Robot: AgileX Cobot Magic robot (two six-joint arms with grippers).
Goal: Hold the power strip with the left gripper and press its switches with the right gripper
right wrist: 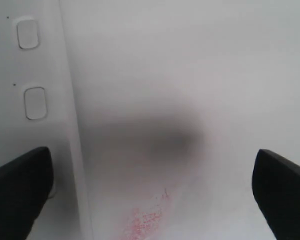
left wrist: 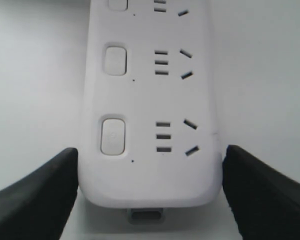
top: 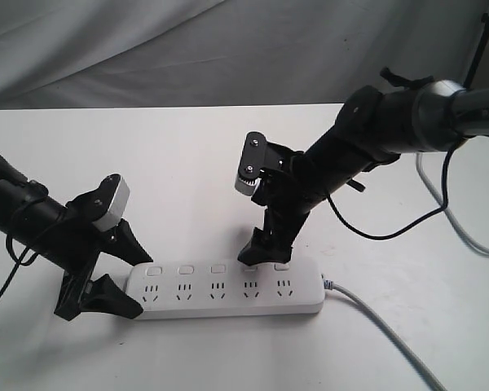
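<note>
White table (top: 187, 155), creased grey backdrop cloth (top: 187, 49)

1. The left arm reached in low from the left edge of the exterior view, angled down toward the table.
2. The left gripper (top: 114, 269) had its two black wedge fingers (left wrist: 35, 200) spread apart, one on each side of the strip's rounded end, close against its sides.
3. The right arm came down steeply from the upper right.
4. The right gripper (top: 265, 248) pointed downward with its fingers (right wrist: 17, 192) set wide apart, one fingertip over the strip's button row.
</note>
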